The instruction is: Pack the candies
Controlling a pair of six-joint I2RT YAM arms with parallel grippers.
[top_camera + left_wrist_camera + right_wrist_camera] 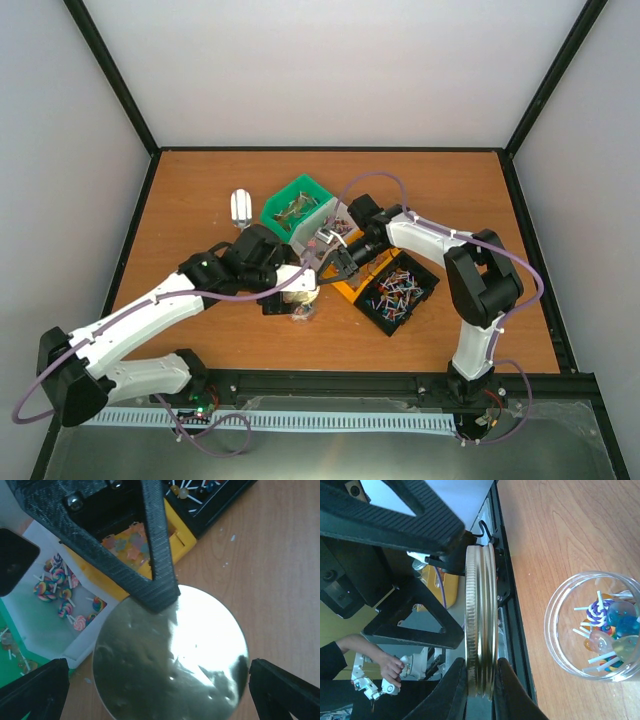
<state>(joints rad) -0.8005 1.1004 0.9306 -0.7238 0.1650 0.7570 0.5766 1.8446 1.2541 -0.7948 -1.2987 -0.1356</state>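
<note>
Right arm (480, 290): rises from its base, folds at the elbow, reaches left over the bins (400, 290).
Right gripper (481, 680): closed tight on the rim of a gold lid (480, 620).
Left arm (150, 320): stretched low towards the table's (200, 180) centre.
Left gripper (159, 680): jaws spread wide either side of the lid; contact cannot be told.
Candies (607, 630): lollipops in an uncapped glass jar (560, 625) beside the lid; more in the bins.

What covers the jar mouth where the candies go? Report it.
Nothing visible does. The jar stands open with candies inside. The gold lid is off it, pinched on edge in the right hand, beside the mouth rather than over it in the right wrist view.
</note>
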